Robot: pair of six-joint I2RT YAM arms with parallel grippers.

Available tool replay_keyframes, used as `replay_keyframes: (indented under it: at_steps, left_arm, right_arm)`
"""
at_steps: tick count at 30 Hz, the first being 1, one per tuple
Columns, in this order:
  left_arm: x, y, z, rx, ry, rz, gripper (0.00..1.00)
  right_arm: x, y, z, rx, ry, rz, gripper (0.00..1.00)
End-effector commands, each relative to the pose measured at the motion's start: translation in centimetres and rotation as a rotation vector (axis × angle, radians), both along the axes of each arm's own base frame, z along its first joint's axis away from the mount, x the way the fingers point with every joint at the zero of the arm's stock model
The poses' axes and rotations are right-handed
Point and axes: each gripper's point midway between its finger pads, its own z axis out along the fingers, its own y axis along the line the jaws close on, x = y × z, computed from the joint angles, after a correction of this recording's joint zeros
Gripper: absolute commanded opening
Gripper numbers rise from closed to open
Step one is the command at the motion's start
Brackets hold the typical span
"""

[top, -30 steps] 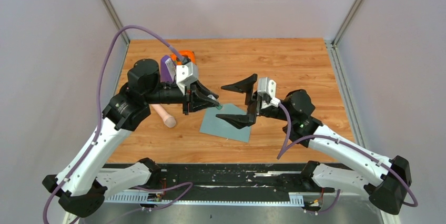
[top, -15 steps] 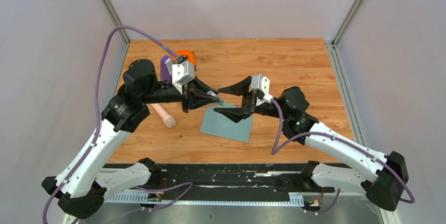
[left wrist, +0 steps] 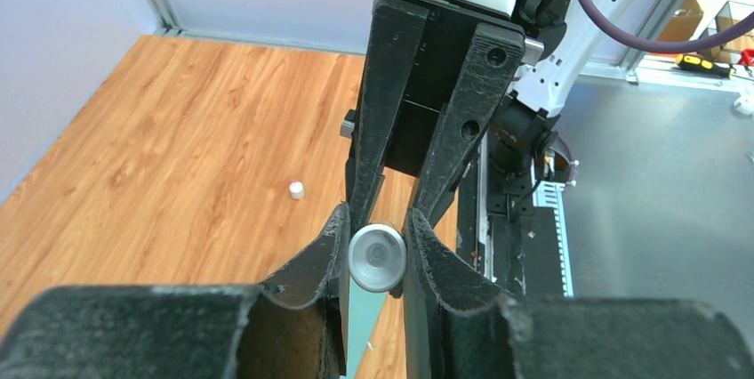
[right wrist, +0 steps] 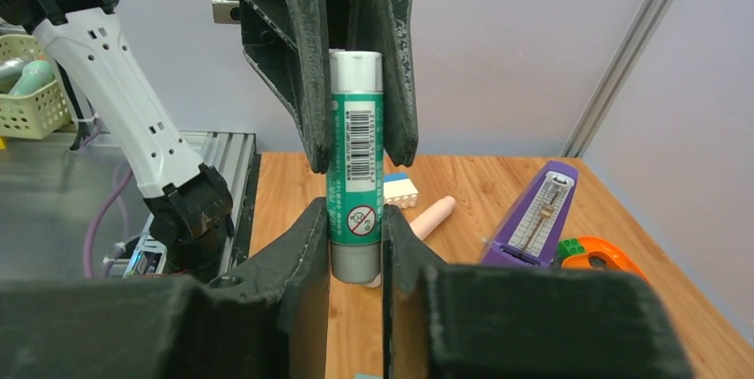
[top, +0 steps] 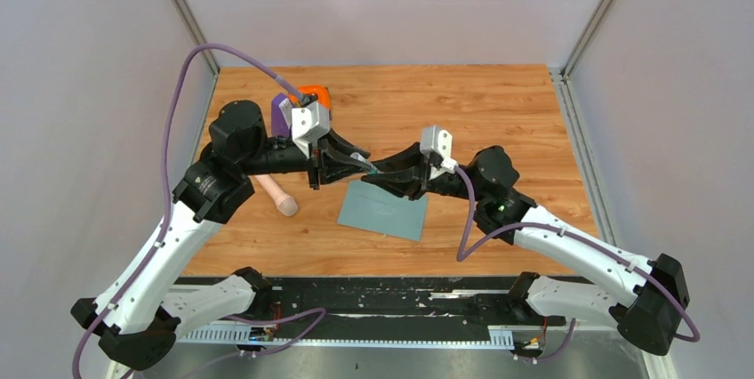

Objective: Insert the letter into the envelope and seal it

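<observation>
The grey-teal envelope [top: 384, 208] lies flat on the wooden table, under both grippers. The letter is out of view. A green glue stick [top: 369, 168] with grey ends hangs tilted above the envelope's far left corner. My left gripper [top: 361, 165] is shut on one end of it; in the left wrist view the stick's round grey end [left wrist: 377, 257] sits between the fingers [left wrist: 331, 245]. My right gripper [top: 381, 174] is shut on the other end, its pads pressed on the stick [right wrist: 356, 148] on both sides. The two grippers meet tip to tip.
A pink cylinder [top: 277, 195] lies left of the envelope. A purple metronome-like thing [right wrist: 533, 214] and an orange object [top: 316, 94] sit at the back left, with a white brick [right wrist: 396, 190] near them. A small white cap [left wrist: 296, 189] rests on the wood.
My right gripper has moved left to the left gripper and closed from wide open onto the glue stick. The left gripper has kept its hold and barely moved.
</observation>
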Motion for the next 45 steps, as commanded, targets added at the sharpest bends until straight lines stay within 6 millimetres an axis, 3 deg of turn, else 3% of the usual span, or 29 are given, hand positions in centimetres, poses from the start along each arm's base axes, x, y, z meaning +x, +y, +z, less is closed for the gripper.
replay_keyframes:
  at_steps: [1,2,3,5,7,11,15,22,25,29,35,41,43,44,45]
  left_arm:
    - [-0.4,0.0,0.5,-0.013,-0.015,-0.006,0.16]
    - [-0.3,0.2,0.3,0.001,-0.017,0.007,0.29]
    - [-0.3,0.4,0.3,0.011,-0.023,0.014,0.59]
    - [-0.1,1.1,0.1,0.051,-0.039,0.043,0.88]
    - [0.6,1.9,-0.2,0.102,-0.032,0.106,0.95]
    - [1.8,2.9,-1.2,0.166,0.061,0.215,0.95]
    - [1.6,1.9,-2.1,0.136,0.251,0.213,0.88]
    - [3.5,0.8,-2.4,0.098,0.357,0.267,0.81]
    - [4.0,0.8,-1.9,0.08,0.371,0.288,0.76]
    - [4.6,1.0,-2.7,0.097,0.381,0.323,0.68]
    - [5.4,1.0,-3.3,0.113,0.379,0.348,0.64]
    - [4.5,0.8,-3.1,0.142,0.284,0.255,0.61]
    - [2.0,0.8,-2.1,0.169,0.113,0.073,0.69]
    - [1.8,1.2,-1.8,0.191,-0.051,0.026,0.76]
    - [1.2,1.6,-1.8,0.208,-0.107,-0.001,0.78]
  right_arm:
    - [0.0,-0.3,1.4,0.011,-0.007,-0.012,0.0]
    - [0.2,-0.4,1.1,-0.012,-0.013,-0.021,0.0]
    - [0.7,-0.6,0.7,-0.043,-0.007,-0.052,0.0]
    - [2.2,-1.2,-0.2,-0.103,0.005,-0.146,0.0]
    - [3.5,-2.1,-1.1,-0.156,0.006,-0.242,0.0]
    - [5.0,-4.0,-1.9,-0.208,-0.07,-0.386,0.0]
    - [6.1,-4.6,-2.1,-0.256,-0.163,-0.479,0.0]
    - [6.0,-3.7,-2.5,-0.312,-0.233,-0.495,0.0]
    - [5.9,-3.4,-2.7,-0.319,-0.237,-0.484,0.0]
    - [5.6,-3.2,-2.5,-0.313,-0.246,-0.476,0.0]
    - [5.1,-2.8,-2.6,-0.317,-0.257,-0.449,0.0]
    - [4.5,-2.4,-2.6,-0.314,-0.273,-0.42,0.0]
    - [4.2,-2.4,-2.5,-0.31,-0.278,-0.402,0.0]
    - [4.1,-2.3,-2.5,-0.309,-0.28,-0.395,0.0]
    - [4.1,-2.3,-2.5,-0.31,-0.28,-0.394,0.0]
